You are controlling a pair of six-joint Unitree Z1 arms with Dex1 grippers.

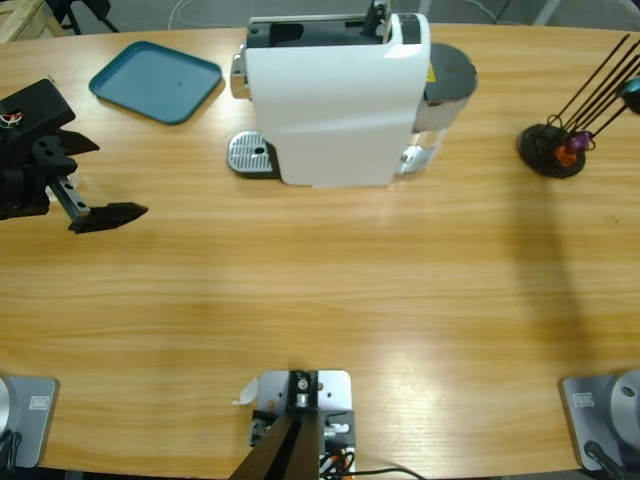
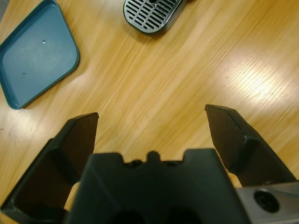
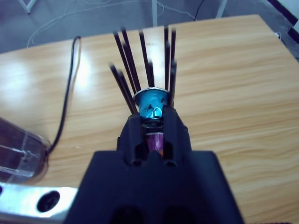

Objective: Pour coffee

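No coffee and no cup show in any view. A white coffee machine stands at the back middle of the table, its round metal drip grate on its left side. My left gripper hovers open over bare wood at the table's left, with nothing between its fingers. In the right wrist view my right gripper is shut on a blue capsule at the black rods of the capsule rack. A purple capsule sits just below it.
A teal tray lies empty at the back left. The machine's clear water tank and a black cable are left of the right gripper. Orange and purple capsules rest at the rack's base.
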